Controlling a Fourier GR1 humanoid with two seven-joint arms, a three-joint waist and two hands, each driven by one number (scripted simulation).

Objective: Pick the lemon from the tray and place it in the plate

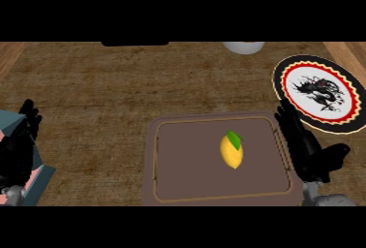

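Observation:
A yellow lemon (231,151) with a green leaf lies right of centre in the brown tray (172,193) at the lower middle of the head view. A round plate (322,93) with a black rim, red ring and dark dragon motif lies at the right, beyond the tray's far right corner. My right hand (309,150) stands over the tray's right rim, fingers straight and pointing away, just right of the lemon and not touching it. At the left edge my left hand (22,145) rests with relaxed fingers up, holding nothing.
A white rounded object (243,47) sits at the far edge of the counter, and a dark object (134,43) lies at the far edge left of it. A teal and pink block (32,179) is by my left hand. Wooden strips border the counter's sides.

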